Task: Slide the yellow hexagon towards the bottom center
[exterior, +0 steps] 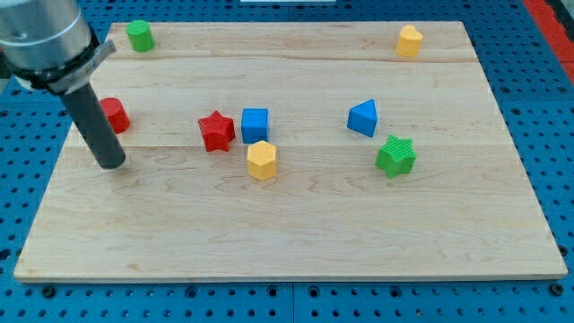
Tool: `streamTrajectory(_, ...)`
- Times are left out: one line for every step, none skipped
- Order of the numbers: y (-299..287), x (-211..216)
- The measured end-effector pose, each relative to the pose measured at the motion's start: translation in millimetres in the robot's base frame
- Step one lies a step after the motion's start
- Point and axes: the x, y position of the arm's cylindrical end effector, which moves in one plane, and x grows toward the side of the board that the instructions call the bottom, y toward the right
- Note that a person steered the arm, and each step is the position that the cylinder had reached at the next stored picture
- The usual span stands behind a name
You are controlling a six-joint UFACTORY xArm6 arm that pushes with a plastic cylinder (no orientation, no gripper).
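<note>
Approach step, no contact yet. My tip (111,164) sits far at 9 o'clock of the yellow hexagon (262,160), just below the red block (114,115). No gripper here, bare rod holding nothing. Hexagon mid-counter, touching-close under the blue cube (255,125). Next: probably get to its 12 o'clock side, push toward 6. Wooden counter (296,242), blue pegboard around.

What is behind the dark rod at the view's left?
A red block sits behind the rod, partly covered; its hidden left side and exact shape cannot be seen. My tip rests on the wooden board, far left of the yellow hexagon.
</note>
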Motion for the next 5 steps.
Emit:
streamTrajectory(10,9)
streamTrajectory(15,10)
streamTrajectory(47,2)
streamTrajectory(55,0)
streamTrajectory(85,-13)
